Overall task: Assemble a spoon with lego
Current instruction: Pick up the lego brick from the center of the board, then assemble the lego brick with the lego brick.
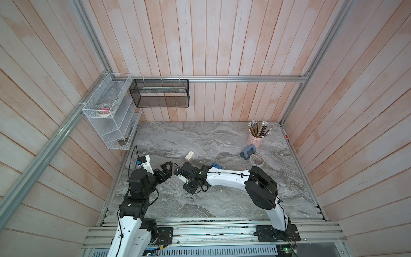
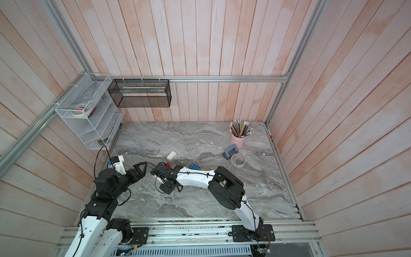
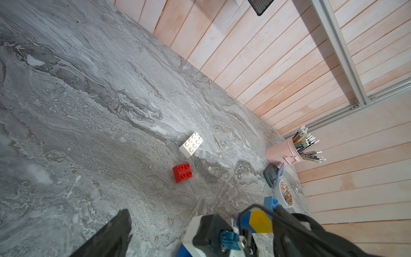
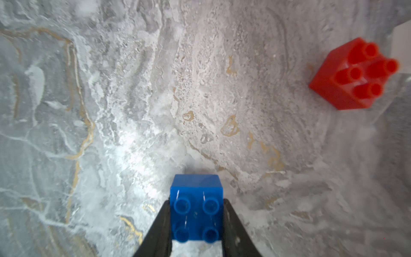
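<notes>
The blue brick (image 4: 196, 208) sits between the two black fingers (image 4: 160, 222) of the right tool (image 4: 196, 203), which pinch its sides tight. It is low over the left half of the desk (image 1: 200, 200), and I cannot tell if it touches. The red brick (image 4: 353, 75) lies near it, a bit toward the back edge, not touching. The white brick (image 3: 191, 144) lies just past the red one. The spoon stem (image 3: 255, 219), blue and yellow, lies behind the right arm (image 1: 224, 178), partly hidden. The left tool (image 3: 201, 209) is wide and holds nothing, close to the right tool on the left-edge side. A grey hole punch (image 1: 248, 152), tape roll (image 1: 256, 159) and pink cup (image 1: 255, 140) stand near the back right corner.
</notes>
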Robot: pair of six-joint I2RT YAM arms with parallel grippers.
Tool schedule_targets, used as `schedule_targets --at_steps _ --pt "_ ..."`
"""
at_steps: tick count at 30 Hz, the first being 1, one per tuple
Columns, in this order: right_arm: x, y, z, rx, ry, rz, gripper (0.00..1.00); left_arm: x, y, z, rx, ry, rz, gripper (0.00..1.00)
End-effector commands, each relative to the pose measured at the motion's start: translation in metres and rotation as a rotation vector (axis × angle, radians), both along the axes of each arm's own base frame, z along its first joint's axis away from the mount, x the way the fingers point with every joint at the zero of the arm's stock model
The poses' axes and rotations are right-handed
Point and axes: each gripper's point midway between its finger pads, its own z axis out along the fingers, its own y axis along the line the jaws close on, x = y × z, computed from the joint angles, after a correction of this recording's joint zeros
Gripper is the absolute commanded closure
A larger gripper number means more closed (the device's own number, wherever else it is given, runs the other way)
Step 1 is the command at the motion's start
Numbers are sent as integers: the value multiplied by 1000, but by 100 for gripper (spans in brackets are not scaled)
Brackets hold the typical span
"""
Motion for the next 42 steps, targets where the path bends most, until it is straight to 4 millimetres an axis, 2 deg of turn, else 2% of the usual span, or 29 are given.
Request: schedule_targets --at_steps 1,4,7,9,13,17,20,27,33,42 --pt "5 -15 68 83 -81 -30 89 -1 -5 8 -12 -20 -31 0" --pt "11 -45 105 97 -142 -102 89 -2 -18 14 -74 -35 -96 0" --pt "14 -86 129 116 -176 -167 89 -2 -44 10 -154 -39 -220 0" --pt "17 -118 133 119 -178 -217 89 -1 -64 6 -148 -32 -297 0" --pt "25 -173 136 141 -194 -300 90 0 -118 13 -69 -73 -458 0" --pt "34 -205 127 162 -187 -371 91 6 -162 11 -98 -78 -635 0" --pt "37 -211 117 159 -179 -376 91 19 -182 -6 -82 -11 -702 0" --pt "35 -206 100 153 -129 -329 91 39 -202 -18 -51 33 -746 0" --pt "37 -208 89 130 -84 -316 91 49 -210 -30 -35 65 -757 0" --pt "41 -207 84 125 -53 -301 91 57 -221 -42 -10 90 -769 0"
